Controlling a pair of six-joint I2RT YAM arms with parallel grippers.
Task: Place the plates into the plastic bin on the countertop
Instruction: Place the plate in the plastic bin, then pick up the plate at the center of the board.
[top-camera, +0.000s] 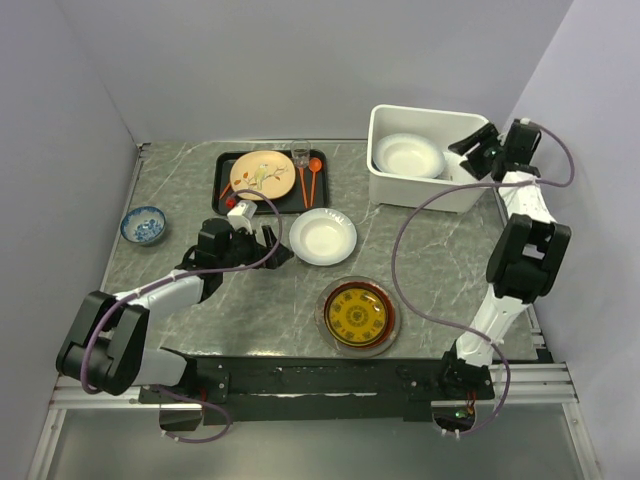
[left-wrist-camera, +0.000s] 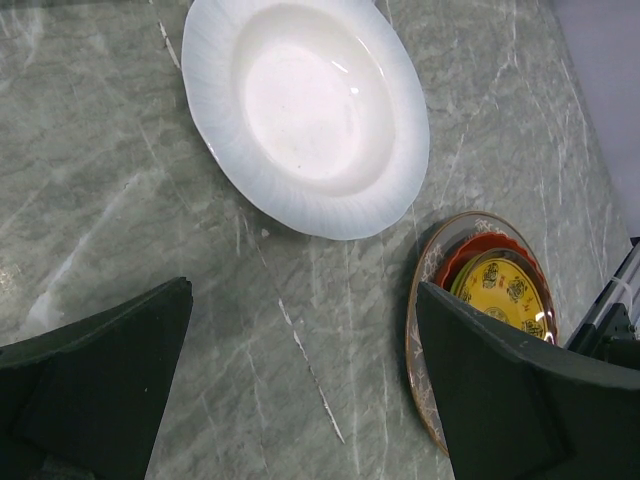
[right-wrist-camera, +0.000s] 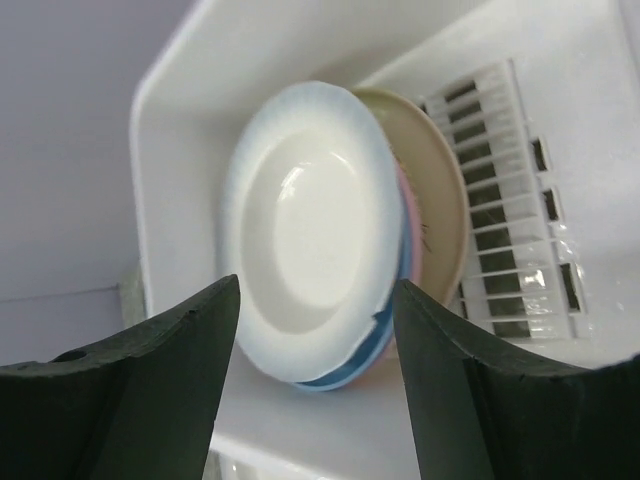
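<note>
While the left tool (left-wrist-camera: 303, 300) gapes near a plate (left-wrist-camera: 310, 110), the right tool (right-wrist-camera: 315, 290) gapes above the bin (right-wrist-camera: 200, 60).

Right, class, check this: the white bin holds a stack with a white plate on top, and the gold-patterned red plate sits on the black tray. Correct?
One error. In the top view the gold-patterned red plate lies on the countertop near the arms' bases, not on the black tray. The white bin does hold a stack with a white plate on top.
</note>
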